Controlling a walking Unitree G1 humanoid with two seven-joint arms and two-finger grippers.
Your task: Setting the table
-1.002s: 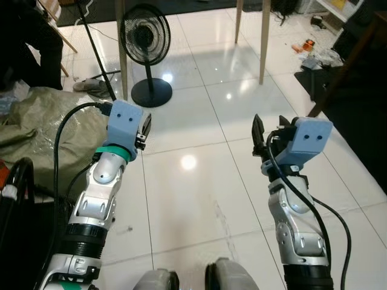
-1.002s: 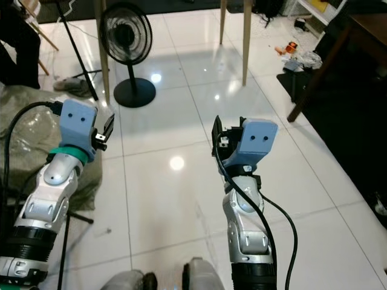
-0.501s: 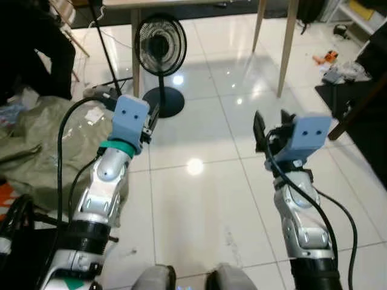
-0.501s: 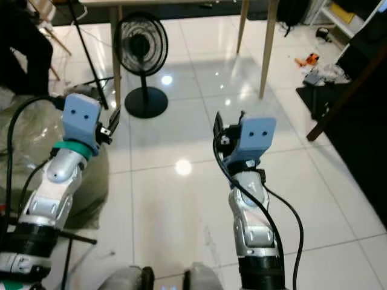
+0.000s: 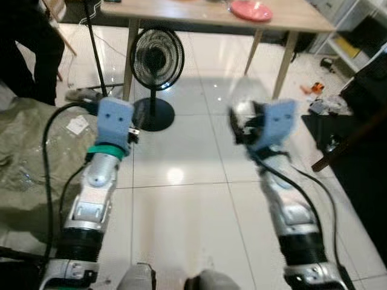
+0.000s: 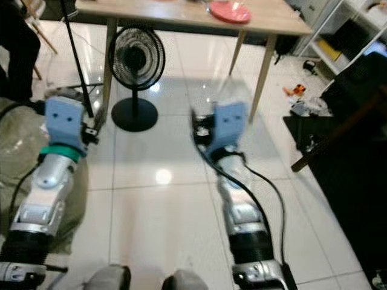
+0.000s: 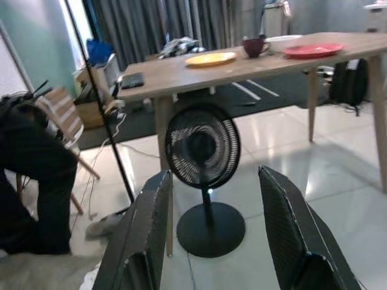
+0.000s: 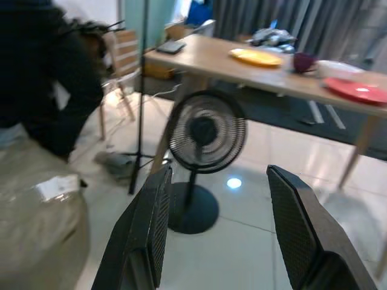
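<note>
Tabletop has come into view at 12 o'clock as the robot nears, red plate on it beyond the fan; left end effector and right end effector stay empty, fingers apart; approach continues

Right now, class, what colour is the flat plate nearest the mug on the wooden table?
Yellow: the flat yellow plate beside the dark mug, clearest in the left wrist view.

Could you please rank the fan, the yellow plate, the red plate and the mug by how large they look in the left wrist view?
1. Fan, much the largest, though nearest the camera.
2. Red plate and yellow plate: alike, not ranked.
3. Mug, smallest.
</note>
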